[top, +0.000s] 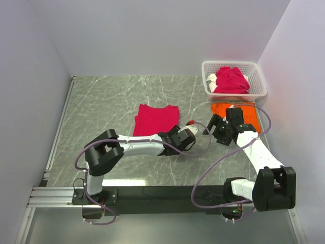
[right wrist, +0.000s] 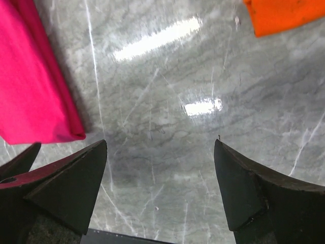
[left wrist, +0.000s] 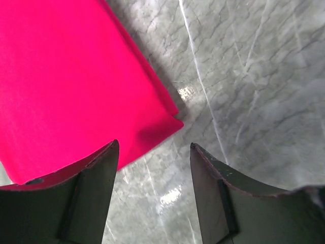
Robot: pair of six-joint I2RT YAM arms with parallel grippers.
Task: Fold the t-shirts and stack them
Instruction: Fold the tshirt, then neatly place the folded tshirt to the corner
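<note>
Folded crimson t-shirt [top: 156, 119] lies beside the left gripper [left wrist: 152, 147] and right gripper [right wrist: 160, 142], both apart.

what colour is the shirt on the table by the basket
Bright orange; the t-shirt shows best in the top external view.

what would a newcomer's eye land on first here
A flat crimson-pink t-shirt lies midway on the grey marble table. At the far right, a white basket holds heaped pink shirts, an orange t-shirt on its near side. Between them, the left claw and right claw gape open.
</note>
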